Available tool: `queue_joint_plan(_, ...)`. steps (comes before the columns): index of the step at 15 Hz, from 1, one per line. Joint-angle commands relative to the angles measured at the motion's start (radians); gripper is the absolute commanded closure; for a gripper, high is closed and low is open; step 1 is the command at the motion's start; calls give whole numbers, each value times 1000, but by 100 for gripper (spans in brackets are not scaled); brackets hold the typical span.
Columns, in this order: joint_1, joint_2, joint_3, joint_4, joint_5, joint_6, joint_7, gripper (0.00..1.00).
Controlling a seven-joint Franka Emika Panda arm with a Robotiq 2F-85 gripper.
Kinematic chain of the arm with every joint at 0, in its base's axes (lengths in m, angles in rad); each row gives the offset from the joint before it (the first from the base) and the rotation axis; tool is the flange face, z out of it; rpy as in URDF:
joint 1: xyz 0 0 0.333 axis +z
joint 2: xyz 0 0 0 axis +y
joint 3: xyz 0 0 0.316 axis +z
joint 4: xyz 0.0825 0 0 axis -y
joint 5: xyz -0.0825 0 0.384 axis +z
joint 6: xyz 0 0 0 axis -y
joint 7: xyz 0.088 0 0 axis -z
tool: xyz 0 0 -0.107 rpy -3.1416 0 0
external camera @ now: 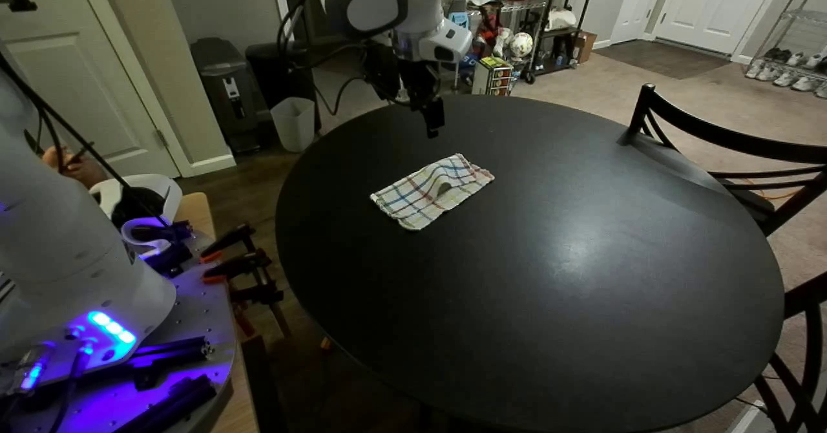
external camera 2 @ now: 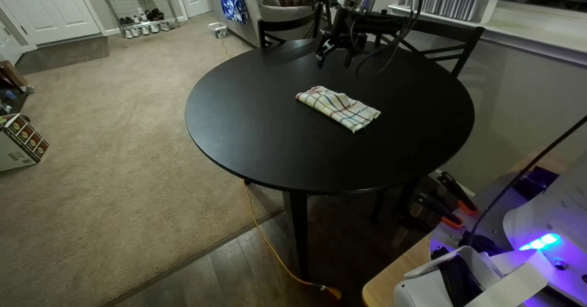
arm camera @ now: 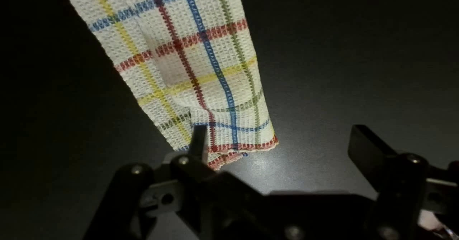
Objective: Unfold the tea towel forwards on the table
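Note:
The tea towel, white with a coloured plaid pattern, lies folded on the round black table. It shows in both exterior views, with a raised wrinkle near its middle. In the wrist view the tea towel runs from the top to its red-edged end, with an upper layer lying over a lower one. My gripper is open and empty. It hovers above the table, apart from the towel, beyond one end of it, in both exterior views. One finger covers a bit of the towel's corner in the wrist view.
Dark chairs stand close against the table's edge. The robot base stands on a wooden stand with black clamps beside the table. A small white bin and a box stand on the floor beyond.

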Motion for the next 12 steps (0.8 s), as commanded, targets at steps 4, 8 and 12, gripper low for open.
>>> queue_joint_plan(4, -1, -1, 6, 2, -2, -3, 3, 0)
queue_joint_plan(8, -1, -1, 6, 2, -2, -3, 3, 0)
queue_joint_plan(12, -3, 110, -5, 77, -20, 89, 11, 0)
